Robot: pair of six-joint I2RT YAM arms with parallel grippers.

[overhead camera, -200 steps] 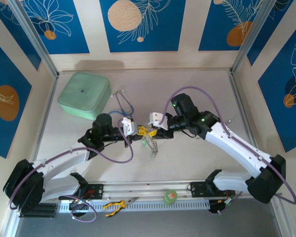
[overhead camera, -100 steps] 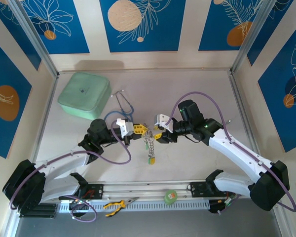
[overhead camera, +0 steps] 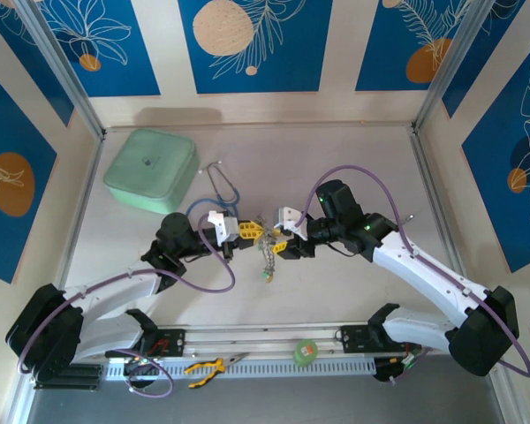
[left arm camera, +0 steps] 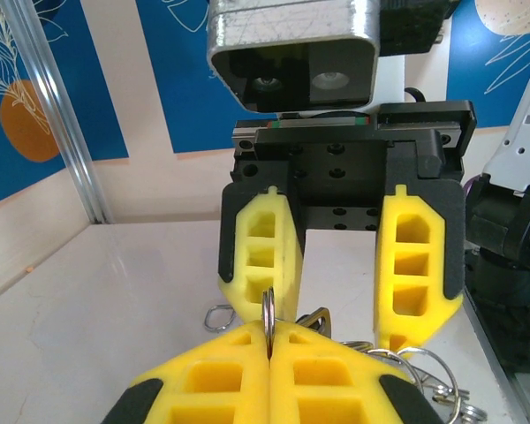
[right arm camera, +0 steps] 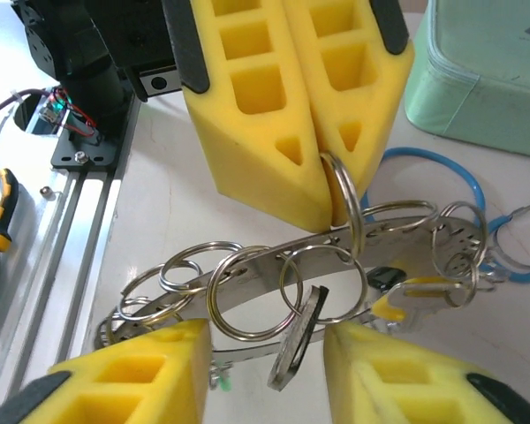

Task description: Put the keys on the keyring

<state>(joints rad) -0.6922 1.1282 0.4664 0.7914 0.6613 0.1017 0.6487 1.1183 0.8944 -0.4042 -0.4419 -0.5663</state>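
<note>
We see yellow foam, black-backed, on the left fingers and right fingers; a silver keyring with a yellow tag; a blue stethoscope; a mint-green case at ten o'clock on the pale grey surface; blue walls with white leaves and orange discs.

Both white arms bend inward so the pincers meet tip to tip. Left pincer is squeezed tight on the thin silver metal keyring, right pincer just partly open.
</note>
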